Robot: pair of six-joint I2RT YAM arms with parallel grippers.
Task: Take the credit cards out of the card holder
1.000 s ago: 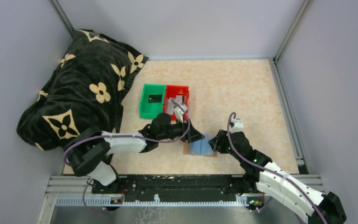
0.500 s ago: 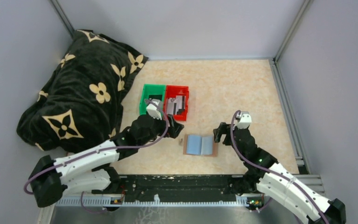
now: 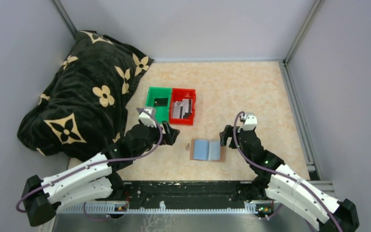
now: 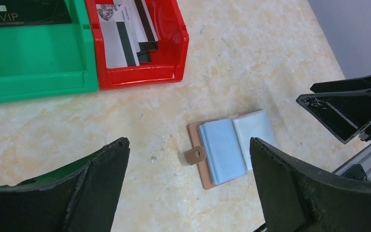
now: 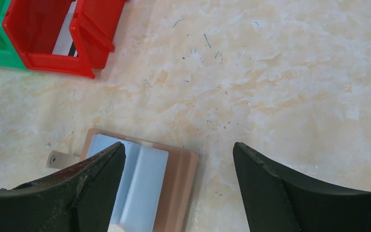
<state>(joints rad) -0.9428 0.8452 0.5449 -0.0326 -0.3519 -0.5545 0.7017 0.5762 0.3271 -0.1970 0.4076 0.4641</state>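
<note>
The card holder (image 4: 232, 145) lies open and flat on the table (image 3: 251, 92), blue lining up, between the two arms. It looks light and floppy, hard to get under. Its snap tab (image 4: 194, 155), jutting from the edge, seems the easiest place to pinch. The cards (image 4: 123, 34) are thin, stiff and probably slick; they sit in the red bin (image 4: 174, 48), with a black one (image 4: 29, 12) in the green bin (image 4: 38, 77). The pockets look flat, likely emptied. Left fingers (image 4: 92, 188) and right fingers (image 5: 82, 188) are spread wide, holding nothing. Only the left wrist view shows the cards clearly, and the right wrist view crops the holder's near edge.
</note>
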